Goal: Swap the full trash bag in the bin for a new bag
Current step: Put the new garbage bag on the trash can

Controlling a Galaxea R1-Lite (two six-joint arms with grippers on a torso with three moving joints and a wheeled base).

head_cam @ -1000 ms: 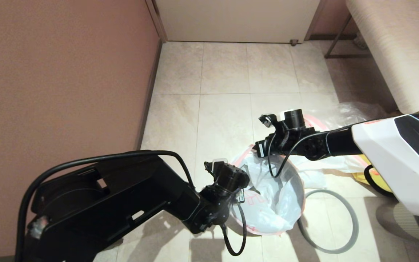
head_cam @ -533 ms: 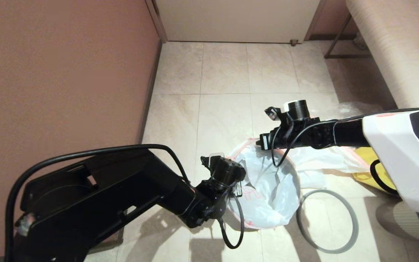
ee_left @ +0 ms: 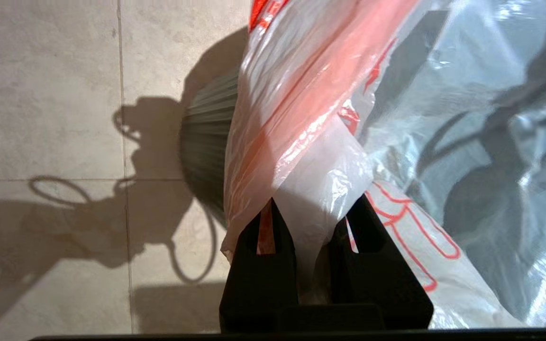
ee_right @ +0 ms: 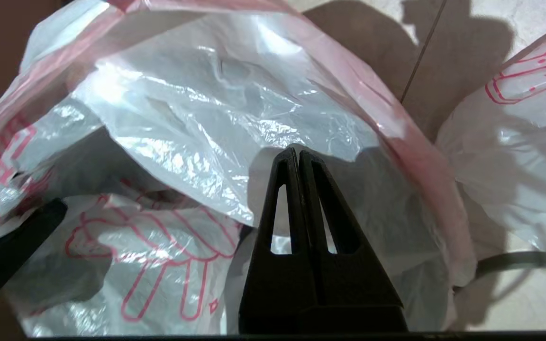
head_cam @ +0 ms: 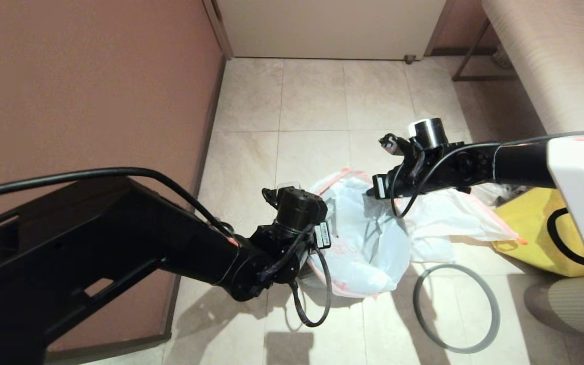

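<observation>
The full trash bag (head_cam: 368, 243), translucent white with an orange-red hem and red print, stands open in the bin and is pulled upward. Only a strip of the bin's grey ribbed wall (ee_left: 206, 137) shows beside the bag. My left gripper (ee_left: 315, 199) is shut on a bunched fold of the bag's near-left rim, and sits at that rim (head_cam: 322, 241) in the head view. My right gripper (ee_right: 296, 151) is shut, fingertips pressed together, on the film at the bag's far rim (head_cam: 379, 186). The new bag (head_cam: 454, 215) lies flat on the floor to the right, its red drawing facing up (ee_right: 524, 80).
The grey ring rim (head_cam: 457, 306) lies on the tiles right of the bin. A yellow fabric tote (head_cam: 540, 223) sits further right, below a bench (head_cam: 535, 61). The brown wall (head_cam: 84, 91) runs close along the left. Open tiles stretch beyond the bin.
Both arms have risen and moved away from me, each keeping its hold. The bag has stretched up out of the bin with them.
</observation>
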